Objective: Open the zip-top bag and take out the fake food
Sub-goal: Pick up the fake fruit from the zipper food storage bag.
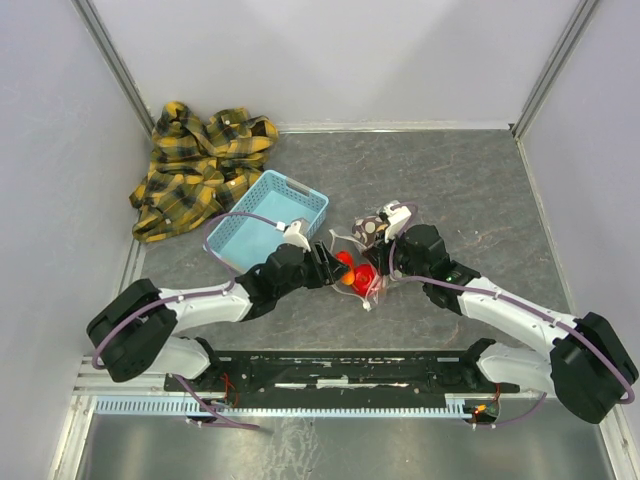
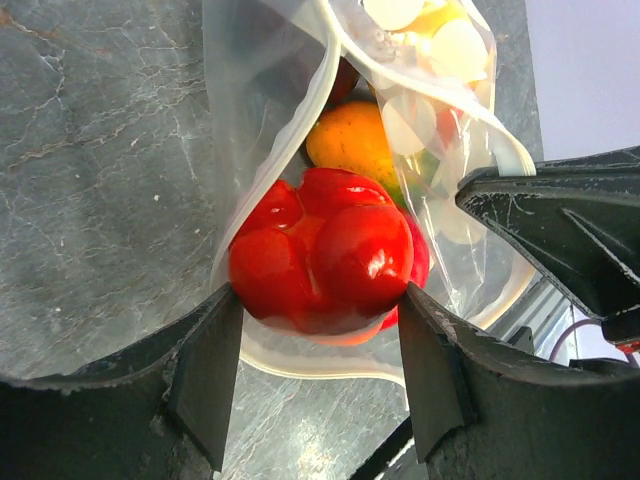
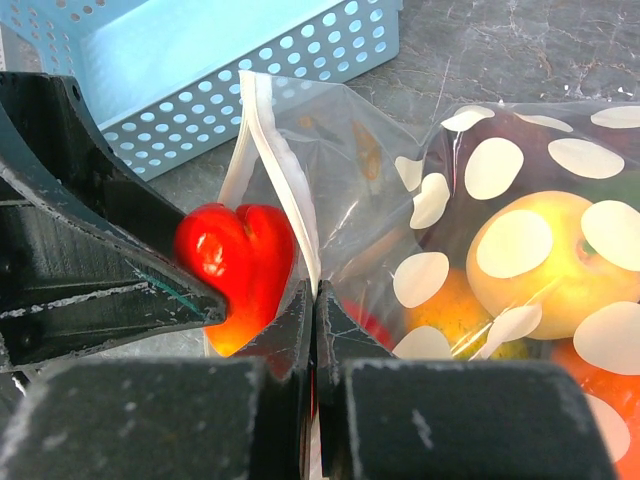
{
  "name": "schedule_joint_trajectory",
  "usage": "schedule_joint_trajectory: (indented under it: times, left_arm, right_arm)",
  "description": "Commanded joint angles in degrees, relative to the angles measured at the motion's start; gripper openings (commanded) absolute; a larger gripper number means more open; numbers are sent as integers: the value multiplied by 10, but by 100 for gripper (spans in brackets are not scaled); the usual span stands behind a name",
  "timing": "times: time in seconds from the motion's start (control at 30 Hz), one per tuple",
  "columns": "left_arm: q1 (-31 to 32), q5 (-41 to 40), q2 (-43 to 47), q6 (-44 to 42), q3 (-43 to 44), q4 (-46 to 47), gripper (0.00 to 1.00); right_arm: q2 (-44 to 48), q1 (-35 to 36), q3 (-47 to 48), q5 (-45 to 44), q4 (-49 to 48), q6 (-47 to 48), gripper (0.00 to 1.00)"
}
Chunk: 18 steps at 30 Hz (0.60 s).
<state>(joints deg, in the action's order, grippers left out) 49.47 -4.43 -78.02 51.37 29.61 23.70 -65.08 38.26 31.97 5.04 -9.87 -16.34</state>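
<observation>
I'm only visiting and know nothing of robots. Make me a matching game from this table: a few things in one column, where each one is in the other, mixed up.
Things:
1. red fake fruit
2. zip-top bag
3. light blue basket
4. yellow plaid cloth

Places:
A. far left corner of the table
B. edge pinched by the right gripper
C. gripped by the left gripper
D. just beyond the left gripper, untouched

Pairs: 1-C, 2-B, 3-D, 4-A

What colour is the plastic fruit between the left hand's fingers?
Bright red: the glossy lobed plastic fruit shows best in the left wrist view.
</observation>
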Motion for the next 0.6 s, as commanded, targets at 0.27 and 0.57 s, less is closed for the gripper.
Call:
schedule_joint_trajectory:
  times: [0.27,0.57]
  left_arm:
    - [-9,-9,76,-16,-16,18,45]
    - [-13,-53,142,-55,-4,-58,45]
  right_arm:
    - [10,1,-5,-12,-31,-11,2]
    - [9,2,-8,-7,-35,-10,1]
